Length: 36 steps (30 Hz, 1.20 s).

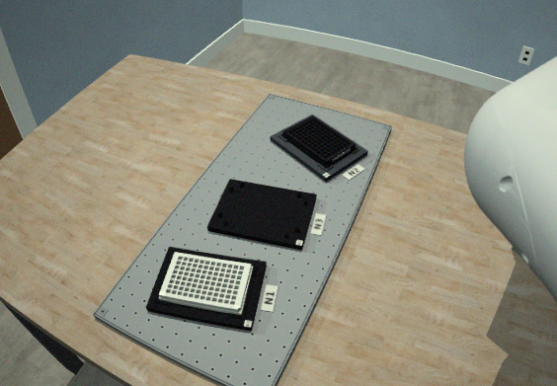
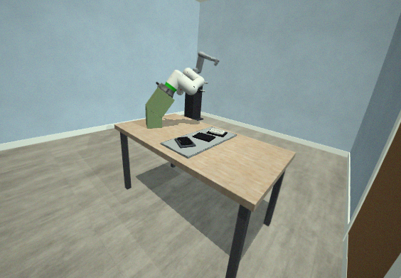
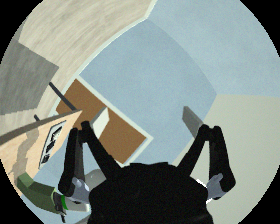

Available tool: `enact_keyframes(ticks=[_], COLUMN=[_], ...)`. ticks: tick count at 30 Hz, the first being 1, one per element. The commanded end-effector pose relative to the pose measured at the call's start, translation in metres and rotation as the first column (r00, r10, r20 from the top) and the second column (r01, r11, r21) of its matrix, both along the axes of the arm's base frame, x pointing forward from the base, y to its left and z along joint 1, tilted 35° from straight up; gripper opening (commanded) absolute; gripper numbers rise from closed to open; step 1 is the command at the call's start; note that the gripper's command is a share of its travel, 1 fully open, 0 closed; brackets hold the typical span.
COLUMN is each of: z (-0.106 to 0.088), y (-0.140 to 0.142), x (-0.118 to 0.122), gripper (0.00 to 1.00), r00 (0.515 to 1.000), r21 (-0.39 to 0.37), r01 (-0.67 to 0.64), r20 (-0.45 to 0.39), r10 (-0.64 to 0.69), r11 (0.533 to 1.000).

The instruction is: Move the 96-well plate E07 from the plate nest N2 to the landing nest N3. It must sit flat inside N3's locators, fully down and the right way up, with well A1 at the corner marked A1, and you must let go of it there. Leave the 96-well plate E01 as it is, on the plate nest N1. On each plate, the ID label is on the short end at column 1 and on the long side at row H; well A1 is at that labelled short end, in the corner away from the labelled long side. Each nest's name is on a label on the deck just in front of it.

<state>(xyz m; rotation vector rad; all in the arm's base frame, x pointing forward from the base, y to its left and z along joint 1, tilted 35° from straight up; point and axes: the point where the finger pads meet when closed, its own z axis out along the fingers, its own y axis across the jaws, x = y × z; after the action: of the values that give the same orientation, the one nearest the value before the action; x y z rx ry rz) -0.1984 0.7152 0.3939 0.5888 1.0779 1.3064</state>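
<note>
On the grey deck that lies along the table, three nests stand in a row. At the deck's far end in the top view sits N2, and on it lies plate E07, black, flat and wells up, inside the nest's outline. Next along the deck, between the other two, is N3, a bare black slab with small locators near its corners and a white mark at the corner nearest its label. At the deck's near end is N1, carrying the white plate E01, also flat and wells up. The nest labels lie on the deck just beside each nest, on the side toward the arm, whose white shell fills the right edge of the top view. In the exterior view the arm is folded up high at the table's back corner, well apart from the deck, with its tip raised off beyond the table edge. The claw stands wide open with nothing between its fingers; the wrist view looks out at walls, ceiling and a brown door, so E07 is well away from the claw and untouched by it.
</note>
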Motion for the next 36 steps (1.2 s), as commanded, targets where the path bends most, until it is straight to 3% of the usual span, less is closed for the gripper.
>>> enact_keyframes(ticks=[1, 4, 7, 14, 16, 17, 20, 28, 33, 34, 36], z=[0.0, 0.001, 0.002, 0.004, 0.004, 0.004, 0.001, 0.004, 0.003, 0.002, -0.002], y=[0.0, 0.002, 0.006, 0.011, 0.011, 0.011, 0.0, -0.008, -0.008, -0.02, -0.036], x=[0.0, 0.008, 0.032, 0.14, 0.14, 0.179, 0.214, 0.311, 0.318, 0.357, 0.382], gripper=[1.0, 1.0, 1.0, 1.0, 1.0, 1.0, 1.0, 1.0, 1.0, 1.0, 1.0], r00=[1.0, 1.0, 0.999, 0.962, 0.962, 0.948, 0.876, 0.876, 0.876, 0.841, 0.753], r21=[0.0, -0.002, -0.008, -0.044, -0.044, -0.052, -0.079, -0.079, -0.079, -0.09, -0.111], r01=[0.0, 0.01, 0.038, 0.208, 0.208, 0.244, 0.365, 0.365, 0.365, 0.408, 0.497], r20=[-0.001, -0.008, -0.03, -0.169, -0.169, -0.2, -0.309, -0.309, -0.309, -0.35, -0.438], r10=[0.0, -0.01, -0.039, -0.213, -0.213, -0.249, -0.371, -0.371, -0.371, -0.412, -0.491], r11=[1.0, 1.0, 0.999, 0.977, 0.977, 0.968, 0.928, 0.928, 0.928, 0.909, 0.861])
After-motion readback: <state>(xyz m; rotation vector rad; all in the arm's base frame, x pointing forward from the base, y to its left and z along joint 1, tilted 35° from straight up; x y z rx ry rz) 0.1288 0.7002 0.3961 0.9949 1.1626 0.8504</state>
